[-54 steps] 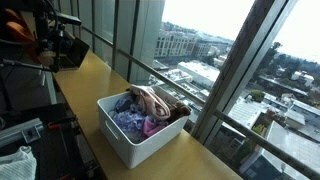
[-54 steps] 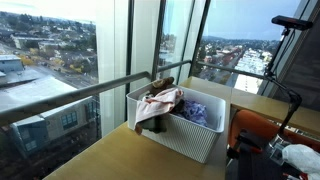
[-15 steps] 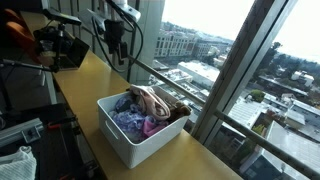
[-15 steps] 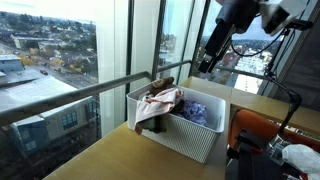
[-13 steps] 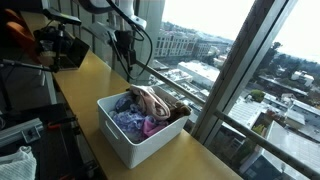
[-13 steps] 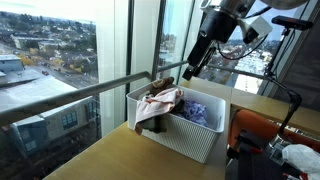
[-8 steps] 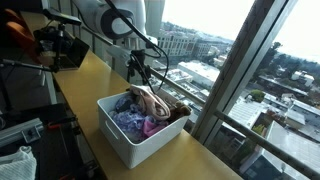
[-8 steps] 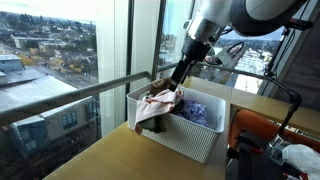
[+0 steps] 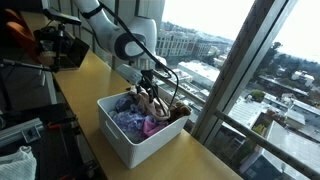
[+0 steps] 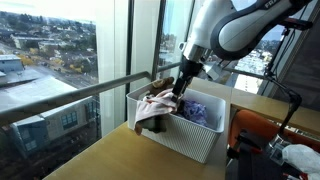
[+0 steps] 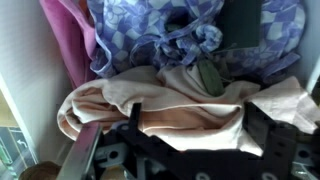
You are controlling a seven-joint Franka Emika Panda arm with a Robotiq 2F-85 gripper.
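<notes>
A: Exterior views. Where is the claw relative to the white bin?

B: In an exterior view the claw (image 9: 150, 96) is lowered inside the white bin (image 9: 120, 142), at its window-side half, directly over the beige cloth (image 9: 157, 101). The blue checked cloth (image 9: 128, 121) lies in the bin's opposite half. The bin stands on the wooden table (image 9: 88, 72).

A: And from the opposite camera?

B: In an exterior view the claw (image 10: 178, 93) points down into the bin (image 10: 192, 142). The beige cloth (image 10: 156, 106) is heaped at one end of the bin and hangs over its rim. The blue checked cloth (image 10: 198, 112) fills the other end.

A: Wrist view. State of the claw?

B: Spread. The claw (image 11: 196, 126) has one finger on each side of the beige cloth (image 11: 180, 92) and pinches nothing. The blue checked cloth (image 11: 160, 35) lies beyond it. A pink garment (image 11: 64, 35) lies against the bin wall (image 11: 18, 100).
</notes>
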